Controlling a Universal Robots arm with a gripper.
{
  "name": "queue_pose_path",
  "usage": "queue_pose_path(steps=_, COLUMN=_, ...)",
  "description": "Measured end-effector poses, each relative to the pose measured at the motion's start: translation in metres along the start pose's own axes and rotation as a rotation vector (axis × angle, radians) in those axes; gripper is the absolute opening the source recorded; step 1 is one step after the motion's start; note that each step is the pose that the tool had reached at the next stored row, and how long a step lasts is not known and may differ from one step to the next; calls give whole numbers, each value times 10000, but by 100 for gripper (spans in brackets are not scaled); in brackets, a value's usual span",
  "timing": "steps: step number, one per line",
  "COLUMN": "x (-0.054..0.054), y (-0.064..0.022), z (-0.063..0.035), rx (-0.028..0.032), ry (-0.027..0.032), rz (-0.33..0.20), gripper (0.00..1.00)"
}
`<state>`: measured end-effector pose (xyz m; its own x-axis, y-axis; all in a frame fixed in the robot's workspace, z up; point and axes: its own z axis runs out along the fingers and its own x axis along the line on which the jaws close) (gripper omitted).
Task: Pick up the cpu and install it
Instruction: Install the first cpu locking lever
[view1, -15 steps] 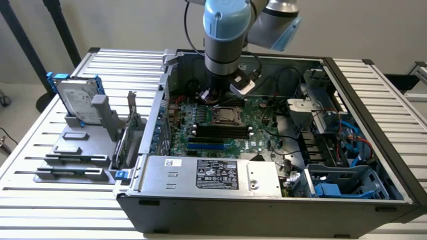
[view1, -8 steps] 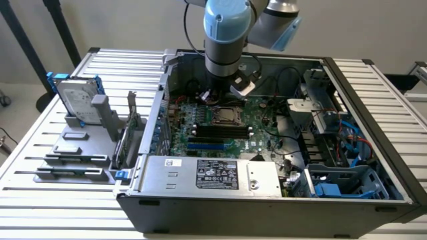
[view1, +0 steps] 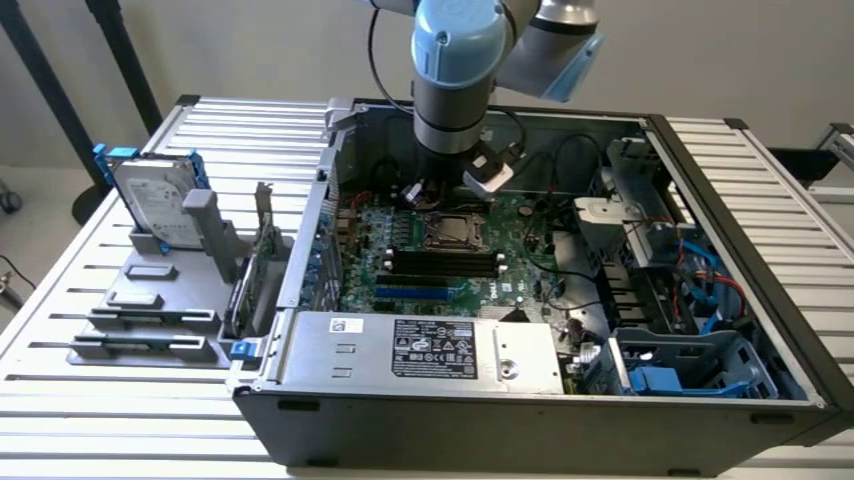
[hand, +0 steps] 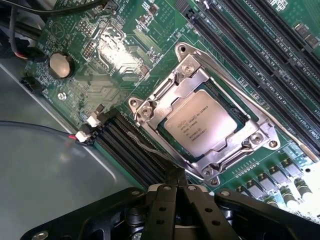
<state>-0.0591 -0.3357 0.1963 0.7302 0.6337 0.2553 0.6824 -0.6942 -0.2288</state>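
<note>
cpu (hand: 200, 124) looks seated in its socket (hand: 192, 70), but the empty, clenched pincer (hand: 175, 175) hangs right beside it, so one dip could knock it crooked.

Exterior view high over the case (view1: 534, 425), wrist view close above shared socket (hand: 186, 75)

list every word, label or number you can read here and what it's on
Nothing reads clearly enough to quote.
cpu: lines of print on its top, too blurred.
black label on the power supply: too small.
hard drive label: too small.
</note>
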Motion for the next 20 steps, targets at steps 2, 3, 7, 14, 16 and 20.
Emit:
queue_pose_path(steps=2, x=9, y=6, z=4, rx=-4, ry=-4, rz=0, gripper=11)
queue_pose_path(steps=3, x=13, y=9, z=5, rx=-7, ry=-7, rz=0, gripper=11)
queue_pose_path(steps=7, x=30, y=21, z=12, rx=-22, ry=-20, rz=-1, gripper=11)
queue_pose_path(steps=14, x=55, y=35, z=30, rx=-72, ry=-67, rz=-4, gripper=11)
queue_pose_path(steps=16, x=62, y=40, z=34, rx=-86, ry=-80, rz=-4, gripper=11)
queue_pose_path(steps=20, x=75, y=49, z=44, rx=-122, ry=-113, rz=-6, gripper=11)
